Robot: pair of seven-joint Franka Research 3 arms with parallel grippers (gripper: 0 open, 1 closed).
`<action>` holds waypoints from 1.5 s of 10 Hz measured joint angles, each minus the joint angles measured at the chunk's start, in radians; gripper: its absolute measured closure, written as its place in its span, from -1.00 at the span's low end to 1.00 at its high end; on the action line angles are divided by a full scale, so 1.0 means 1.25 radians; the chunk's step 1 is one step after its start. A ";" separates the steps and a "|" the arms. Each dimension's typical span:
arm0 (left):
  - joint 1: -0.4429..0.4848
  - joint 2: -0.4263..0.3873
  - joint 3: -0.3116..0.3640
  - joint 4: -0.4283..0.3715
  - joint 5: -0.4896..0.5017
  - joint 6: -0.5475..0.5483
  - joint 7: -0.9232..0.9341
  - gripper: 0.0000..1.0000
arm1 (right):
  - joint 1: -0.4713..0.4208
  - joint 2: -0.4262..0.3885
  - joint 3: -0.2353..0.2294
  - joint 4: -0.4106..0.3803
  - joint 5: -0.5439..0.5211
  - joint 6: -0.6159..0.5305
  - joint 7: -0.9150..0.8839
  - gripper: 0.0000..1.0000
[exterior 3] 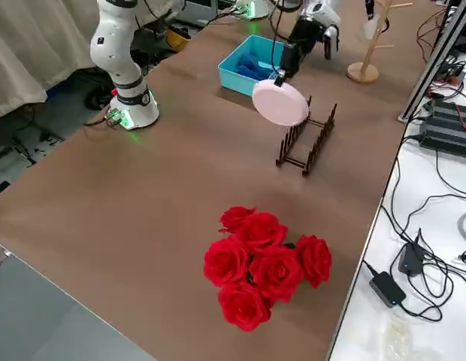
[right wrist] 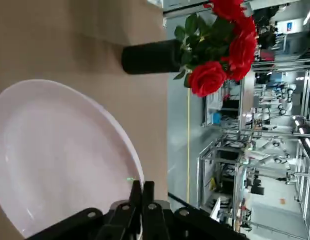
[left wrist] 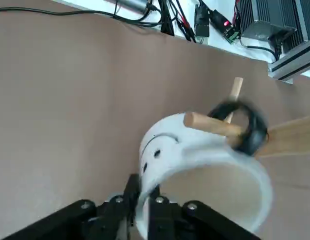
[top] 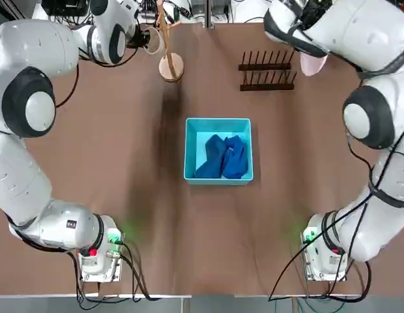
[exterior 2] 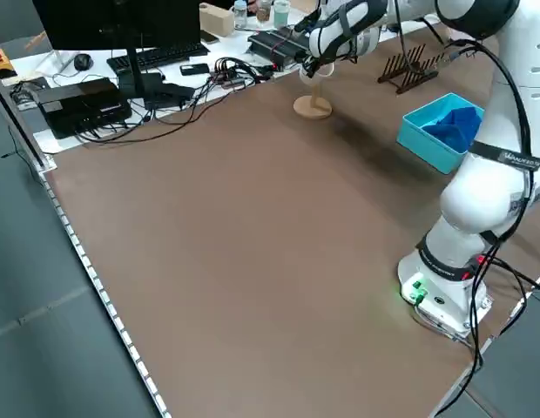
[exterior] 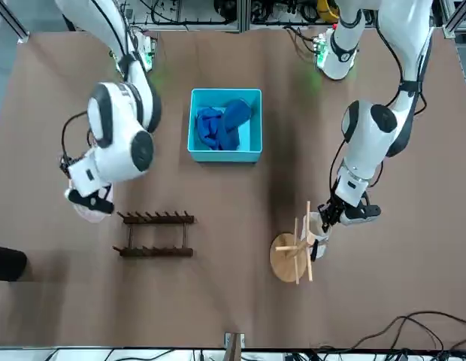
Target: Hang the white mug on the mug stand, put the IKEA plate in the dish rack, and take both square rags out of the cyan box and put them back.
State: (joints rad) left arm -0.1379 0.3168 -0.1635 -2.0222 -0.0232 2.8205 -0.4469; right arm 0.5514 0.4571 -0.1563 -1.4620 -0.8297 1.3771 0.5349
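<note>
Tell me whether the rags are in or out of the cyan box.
In: both blue rags lie crumpled inside the cyan box, none on the table.

The dish rack [top: 267,71] stands open from above, with bare table [top: 124,169] between it and the cyan box [top: 218,149]. Beyond the rack a vase of red roses [exterior 3: 264,263] stands well apart

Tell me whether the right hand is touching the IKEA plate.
Touching. The right wrist view shows the right hand shut on the IKEA plate rim.
</note>
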 joint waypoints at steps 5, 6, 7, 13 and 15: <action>0.005 -0.001 0.000 0.013 0.001 0.000 -0.013 -0.95 | 0.001 0.102 -0.002 0.110 -0.002 0.001 0.020 0.95; 0.009 -0.007 0.002 0.019 0.002 -0.010 -0.009 -1.00 | 0.001 0.119 -0.002 0.116 -0.002 0.005 0.041 0.95; 0.013 -0.019 0.008 0.025 0.003 -0.041 0.013 -1.00 | 0.001 0.132 -0.002 0.117 -0.002 0.017 0.063 0.95; 0.024 -0.085 0.082 0.276 0.004 -0.614 0.274 -1.00 | 0.005 0.170 -0.002 0.120 -0.002 0.037 0.105 0.95; 0.027 -0.087 0.094 0.401 0.004 -0.796 0.308 -1.00 | 0.012 0.176 -0.002 0.120 -0.002 0.037 0.111 0.95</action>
State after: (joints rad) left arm -0.1045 0.2083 -0.0462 -1.5210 -0.0176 1.8252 -0.0621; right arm 0.5667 0.6776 -0.1589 -1.3124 -0.8325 1.4229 0.6741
